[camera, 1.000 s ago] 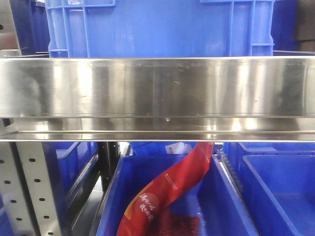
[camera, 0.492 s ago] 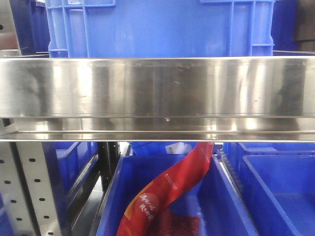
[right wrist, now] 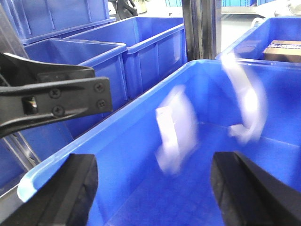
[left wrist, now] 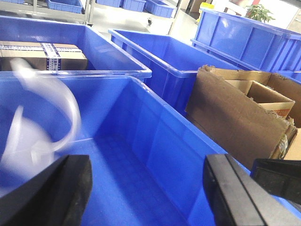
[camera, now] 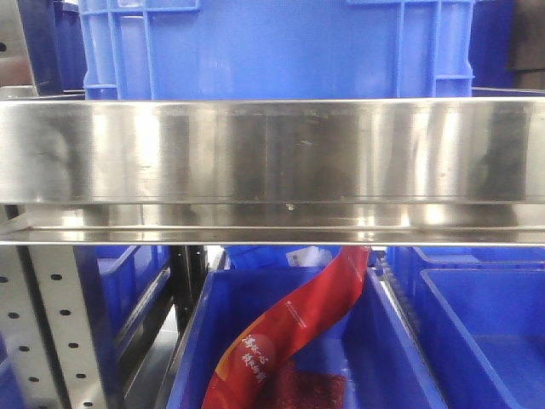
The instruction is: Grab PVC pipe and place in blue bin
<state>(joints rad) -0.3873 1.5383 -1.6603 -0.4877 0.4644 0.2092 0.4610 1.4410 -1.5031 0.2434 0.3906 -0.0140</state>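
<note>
PVC pipe (left wrist: 51,117) motion-smeared in both wrist views, tab and hole unreadable; both tools cropped at frame bottom; front view: steel shelf (camera: 272,162) hides arms, red bag (camera: 289,332) cut off

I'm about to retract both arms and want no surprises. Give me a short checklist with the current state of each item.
1. Left end effector open and empty: ok, its fingers stand wide apart with nothing between them.
2. Right end effector open and empty: ok, same.
3. White pipe released over the blue bin: ok, it shows inside the bin walls, free of both end effectors.
4. Pipe at rest: not ok, it is motion-blurred in both wrist views.
5. Pipe count: cannot tell; the right wrist view shows two white blurs.
6. Cardboard box in the next bin clear of the fingers: ok.
</note>
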